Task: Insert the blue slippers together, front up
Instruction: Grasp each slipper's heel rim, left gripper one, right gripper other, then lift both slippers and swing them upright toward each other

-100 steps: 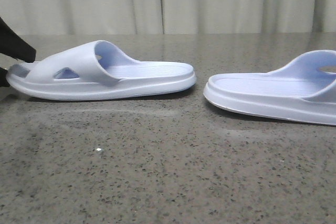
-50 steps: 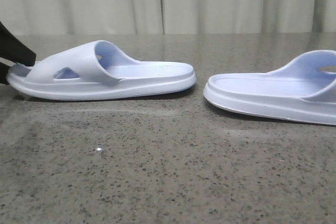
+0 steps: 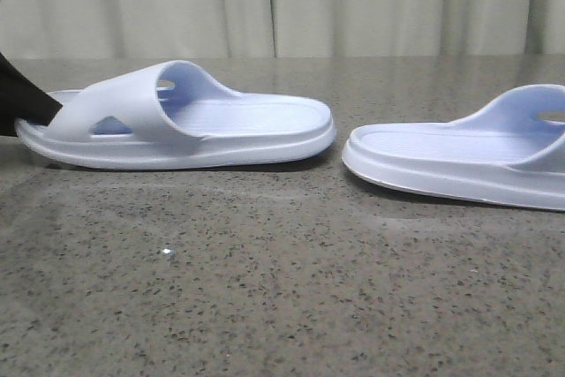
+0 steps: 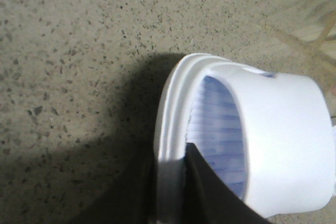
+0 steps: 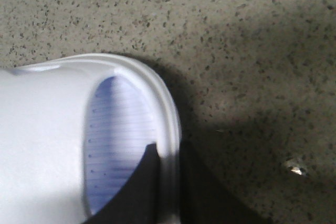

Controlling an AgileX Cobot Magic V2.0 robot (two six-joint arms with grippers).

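Observation:
Two pale lavender-blue slippers lie on the speckled table. The left slipper lies sole down, its toe end to the left. My left gripper is shut on the toe rim of this slipper, one finger inside on the ribbed footbed, the other outside the sole. The right slipper lies at the right, its toe end out of the front view. My right gripper is shut on that slipper's toe rim, one finger inside, one outside.
The grey speckled table spreads in front of both slippers. A pale curtain hangs behind the table's far edge. A small white speck lies on the table.
The left slipper has turned and shifted a little to the right, its toe end slightly raised by my left gripper. The right slipper has not moved.

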